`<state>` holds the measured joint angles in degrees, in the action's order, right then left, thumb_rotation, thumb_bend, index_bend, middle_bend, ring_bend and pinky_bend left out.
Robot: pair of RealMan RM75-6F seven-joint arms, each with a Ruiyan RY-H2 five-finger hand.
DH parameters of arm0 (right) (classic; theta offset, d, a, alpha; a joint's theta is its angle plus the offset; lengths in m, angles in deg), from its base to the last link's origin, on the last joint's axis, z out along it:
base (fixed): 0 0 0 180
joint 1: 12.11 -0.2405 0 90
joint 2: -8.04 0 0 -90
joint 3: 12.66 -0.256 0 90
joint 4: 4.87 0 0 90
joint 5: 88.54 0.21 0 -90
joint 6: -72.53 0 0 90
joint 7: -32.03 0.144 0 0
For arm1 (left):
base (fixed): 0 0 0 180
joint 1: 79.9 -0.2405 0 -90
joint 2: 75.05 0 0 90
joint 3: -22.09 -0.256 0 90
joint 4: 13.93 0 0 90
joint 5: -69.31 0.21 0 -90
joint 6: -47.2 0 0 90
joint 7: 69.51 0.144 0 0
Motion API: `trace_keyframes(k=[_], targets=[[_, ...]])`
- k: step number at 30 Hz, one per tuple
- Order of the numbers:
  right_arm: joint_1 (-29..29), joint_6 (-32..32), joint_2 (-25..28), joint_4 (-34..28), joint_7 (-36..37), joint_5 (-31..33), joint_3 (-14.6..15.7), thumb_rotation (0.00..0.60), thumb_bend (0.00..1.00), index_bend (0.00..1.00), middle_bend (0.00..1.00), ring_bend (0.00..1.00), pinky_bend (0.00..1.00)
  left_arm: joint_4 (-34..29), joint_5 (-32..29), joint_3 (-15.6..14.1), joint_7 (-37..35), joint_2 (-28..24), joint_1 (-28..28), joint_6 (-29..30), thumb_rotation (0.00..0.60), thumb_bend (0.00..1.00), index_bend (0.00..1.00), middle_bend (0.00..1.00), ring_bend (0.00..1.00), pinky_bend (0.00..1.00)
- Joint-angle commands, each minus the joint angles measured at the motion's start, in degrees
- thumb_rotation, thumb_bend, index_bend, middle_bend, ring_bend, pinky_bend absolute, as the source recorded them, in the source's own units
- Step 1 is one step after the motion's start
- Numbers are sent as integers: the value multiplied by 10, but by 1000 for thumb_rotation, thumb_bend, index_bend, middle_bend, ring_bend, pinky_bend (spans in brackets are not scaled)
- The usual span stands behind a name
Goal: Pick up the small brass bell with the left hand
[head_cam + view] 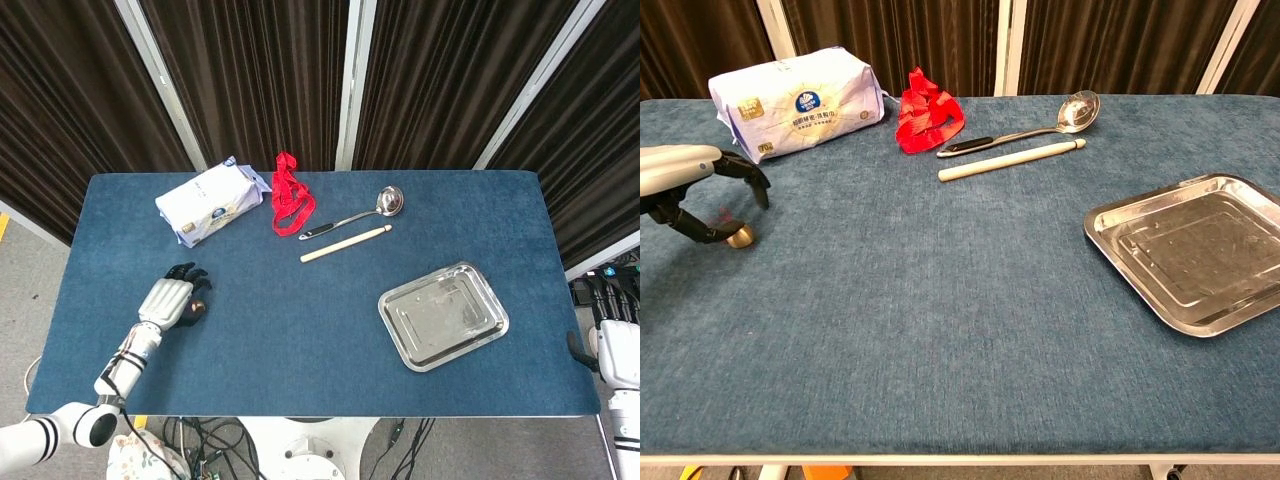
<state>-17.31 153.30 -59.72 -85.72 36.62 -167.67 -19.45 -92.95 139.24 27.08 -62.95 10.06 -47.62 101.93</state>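
The small brass bell [738, 237] stands on the blue cloth near the table's left edge, with a bit of red thread above it. In the head view the bell [197, 309] is a tiny dark spot. My left hand [688, 188] hovers low just left of it, fingers spread apart. The upper fingers [748, 175] arch above the bell and a lower fingertip [710, 236] lies right beside it. Nothing is gripped. In the head view the left hand [170, 299] shows from above. My right hand [617, 355] hangs off the table's right edge, with its fingers unclear.
A white tissue pack [795, 102] lies behind the left hand. A red ribbon [926, 112], a steel ladle [1040, 125] and a wooden stick [1010, 159] lie at the back centre. A steel tray [1192, 262] sits at the right.
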Motion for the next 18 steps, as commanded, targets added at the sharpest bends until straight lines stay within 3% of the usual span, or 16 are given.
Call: trace_keyframes(k=[1,7,11,18], targets=[[0,0,0,1,1,0,0,600,308,0,0,0,0,6,20,1,-25,-4,-5,15,600,313,62,73,4,68],[1,2,0,0,2,-1,0,600,308,0,0,0,0,-39,56,-5,-33,-41,-30,72,600,281,45,66,0,59],[2,3,0,-3,5,-3,1,600,308,0,0,0,0,-66,86,-31,-13,-80,-87,161,600,257,45,65,0,60],[3,2,-9,5,9,-3,3,600,307,0,0,0,0,-14,110,-71,-19,-94,-182,277,600,189,45,65,0,57]])
